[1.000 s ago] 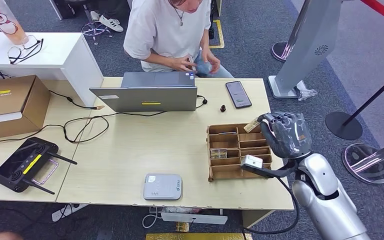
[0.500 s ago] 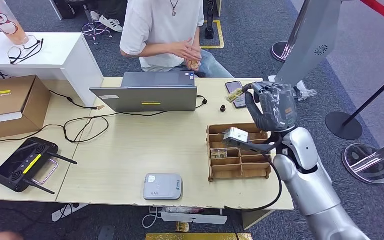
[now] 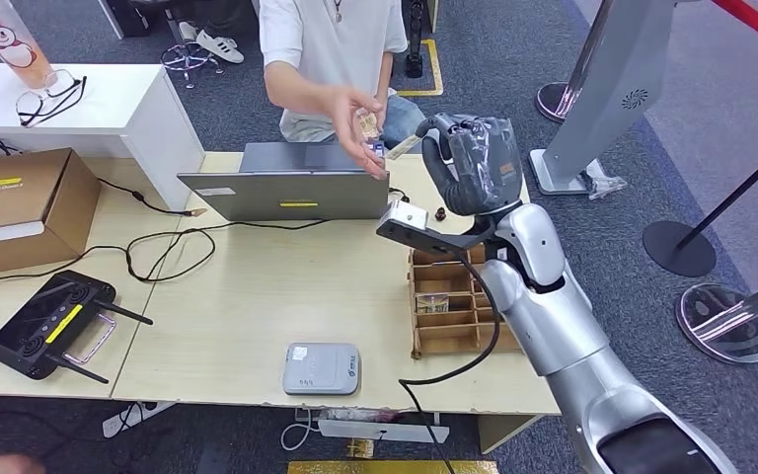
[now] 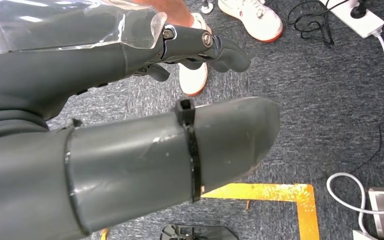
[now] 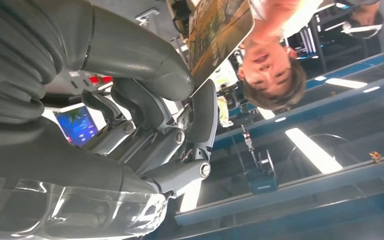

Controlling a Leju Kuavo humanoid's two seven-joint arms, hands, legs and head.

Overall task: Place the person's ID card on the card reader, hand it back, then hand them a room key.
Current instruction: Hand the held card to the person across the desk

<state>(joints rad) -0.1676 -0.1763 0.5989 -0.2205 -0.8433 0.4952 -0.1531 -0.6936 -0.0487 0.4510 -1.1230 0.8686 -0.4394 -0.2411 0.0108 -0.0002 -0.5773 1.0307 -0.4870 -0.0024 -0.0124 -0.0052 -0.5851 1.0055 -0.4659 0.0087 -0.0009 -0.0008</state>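
Observation:
My right hand (image 3: 474, 163) is raised over the table's far edge and pinches a room key card (image 3: 405, 146) that points toward the person. In the right wrist view the card (image 5: 220, 30) is clamped between the thumb (image 5: 135, 57) and the fingers. The person (image 3: 331, 44) sits behind the laptop with one hand (image 3: 360, 123) stretched out close to the card, and holds a small card-like thing in it. The grey card reader (image 3: 322, 368) lies near the table's front edge with nothing on it. My left hand (image 4: 130, 100) hangs above the carpet, holding nothing, fingers apart.
A wooden card organiser (image 3: 449, 306) lies under my right forearm. An open laptop (image 3: 296, 183) sits between me and the person, with cables trailing left. A black controller (image 3: 49, 326) and a cardboard box (image 3: 20, 202) are at the left. Barrier posts (image 3: 681, 242) stand to the right.
My right arm rose from the wooden organiser and swung forward and left with the card. The person straightened up and reached a hand out toward it.

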